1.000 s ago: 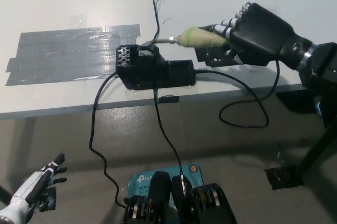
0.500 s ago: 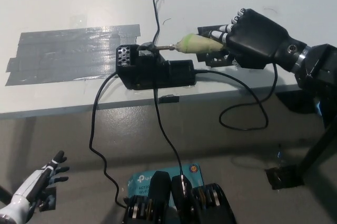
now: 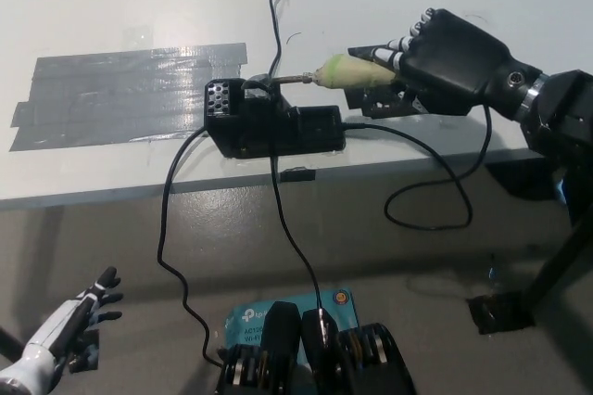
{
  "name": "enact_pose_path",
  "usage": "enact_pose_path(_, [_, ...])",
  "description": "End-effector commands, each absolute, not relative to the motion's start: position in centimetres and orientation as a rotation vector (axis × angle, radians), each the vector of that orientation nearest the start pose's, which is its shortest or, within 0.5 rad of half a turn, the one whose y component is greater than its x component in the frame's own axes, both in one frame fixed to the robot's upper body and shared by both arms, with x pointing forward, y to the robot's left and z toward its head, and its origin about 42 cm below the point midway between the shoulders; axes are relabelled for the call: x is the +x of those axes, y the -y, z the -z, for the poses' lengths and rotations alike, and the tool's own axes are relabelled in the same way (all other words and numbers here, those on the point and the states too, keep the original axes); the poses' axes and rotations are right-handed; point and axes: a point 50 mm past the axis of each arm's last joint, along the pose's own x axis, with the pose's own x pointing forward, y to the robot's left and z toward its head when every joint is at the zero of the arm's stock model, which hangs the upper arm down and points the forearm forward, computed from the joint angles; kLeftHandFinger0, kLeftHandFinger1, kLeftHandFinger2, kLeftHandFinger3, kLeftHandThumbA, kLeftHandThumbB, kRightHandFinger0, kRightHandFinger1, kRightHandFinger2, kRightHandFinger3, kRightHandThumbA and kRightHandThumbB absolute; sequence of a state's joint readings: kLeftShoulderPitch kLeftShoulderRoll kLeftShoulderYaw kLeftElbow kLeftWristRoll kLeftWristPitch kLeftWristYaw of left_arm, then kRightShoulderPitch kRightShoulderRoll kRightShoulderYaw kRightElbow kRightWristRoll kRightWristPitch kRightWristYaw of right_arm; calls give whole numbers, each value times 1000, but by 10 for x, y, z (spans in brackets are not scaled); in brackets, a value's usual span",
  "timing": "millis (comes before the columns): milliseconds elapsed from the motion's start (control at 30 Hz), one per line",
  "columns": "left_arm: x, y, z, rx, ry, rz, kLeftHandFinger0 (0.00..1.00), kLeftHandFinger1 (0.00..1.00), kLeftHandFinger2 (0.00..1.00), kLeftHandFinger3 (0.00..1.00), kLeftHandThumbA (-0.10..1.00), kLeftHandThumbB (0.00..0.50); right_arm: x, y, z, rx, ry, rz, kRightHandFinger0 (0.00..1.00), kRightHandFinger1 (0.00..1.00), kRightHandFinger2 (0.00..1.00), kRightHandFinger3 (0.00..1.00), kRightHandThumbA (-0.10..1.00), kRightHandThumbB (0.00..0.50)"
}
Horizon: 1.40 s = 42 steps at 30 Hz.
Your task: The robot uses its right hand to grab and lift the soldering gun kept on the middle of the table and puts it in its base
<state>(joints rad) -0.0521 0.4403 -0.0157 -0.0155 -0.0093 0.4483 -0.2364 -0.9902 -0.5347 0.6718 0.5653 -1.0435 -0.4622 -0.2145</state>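
Note:
My black right hand is shut on the soldering gun, whose pale green handle sticks out to the left of the fingers. The gun lies nearly level above the table, its metal tip reaching the top of the black base near the table's front edge. A black cable hangs from the base and loops below the table edge. My white left hand rests low at the lower left, fingers apart, holding nothing.
A wide patch of grey tape covers the white table left of the base. A thin black wire runs back from the base. Another cable drops to the floor, where a teal box lies.
The right hand has barely moved the soldering gun, so its tip is still at the top of the base. The left hand has barely moved.

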Motion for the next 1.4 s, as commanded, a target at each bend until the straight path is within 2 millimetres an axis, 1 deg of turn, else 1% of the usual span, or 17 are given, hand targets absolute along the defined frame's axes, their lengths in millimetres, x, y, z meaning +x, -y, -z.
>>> enact_pose_path(0, [299,-342,-124,397,-378,168,820,882,925,962,1000,18,517,200,-352,-1830,1032,-424,0,0,48,415,-100,288])
enact_pose_path(67, [300,-342,-124,401,-379,166,818,877,920,961,1000,19,520,201,-353,-1846,984,-428,0,0,130,343,-100,295])
enact_pose_path(100, [301,-342,-124,397,-375,167,807,862,905,951,1000,30,519,203,-357,-1840,987,-428,0,10,248,319,-100,307])
enact_pose_path(233, [302,-342,-124,398,-375,171,797,858,902,941,1000,18,518,203,-359,-1851,973,-433,0,0,89,298,-100,298])
enact_pose_path(300, [296,-342,-120,408,-385,176,793,869,914,949,1000,21,518,204,-352,-1848,961,-443,0,0,67,296,-100,282])
enact_pose_path(367, [293,-341,-121,414,-394,176,814,910,967,1000,1000,4,517,203,-349,-1840,907,-439,0,0,1,260,-100,197])
enact_pose_path(467, [290,-340,-118,407,-397,177,818,886,933,969,1000,33,518,202,-344,-1863,861,-442,0,0,224,297,-100,133])
enact_pose_path(533, [290,-340,-116,407,-393,179,798,855,896,939,1000,47,516,199,-345,-1862,823,-450,0,0,284,300,-67,96])
enact_pose_path(600, [290,-340,-117,409,-390,183,794,853,894,934,1000,56,516,197,-345,-1869,816,-450,0,0,293,345,-12,100])
enact_pose_path(633, [291,-341,-115,406,-388,184,785,844,889,930,1000,78,517,196,-344,-1872,851,-453,0,0,288,397,-81,167])
enact_pose_path(733, [289,-339,-116,408,-389,185,794,856,893,943,1000,65,519,194,-342,-1851,833,-463,0,0,296,431,-79,137])
enact_pose_path(833, [288,-339,-117,408,-389,188,797,861,897,955,1000,54,520,191,-340,-1849,832,-471,0,0,295,370,-42,98])
enact_pose_path(1000, [286,-337,-115,400,-398,188,805,873,918,973,1000,45,520,187,-338,-1846,807,-481,0,0,307,351,-87,192])
enact_pose_path(1233, [286,-336,-115,389,-404,178,786,842,879,938,1000,33,526,184,-333,-1851,798,-472,0,0,344,313,-100,273])
enact_pose_path(1300, [286,-336,-116,388,-401,179,786,833,869,932,1000,29,529,184,-330,-1852,802,-471,0,0,344,321,-100,267])
enact_pose_path(1333, [286,-336,-116,388,-400,180,803,846,875,935,1000,39,529,182,-331,-1865,810,-468,0,2,349,311,-95,211])
enact_pose_path(1367, [287,-335,-115,385,-400,179,808,849,875,932,1000,48,530,181,-332,-1872,808,-468,0,1,355,310,-91,203])
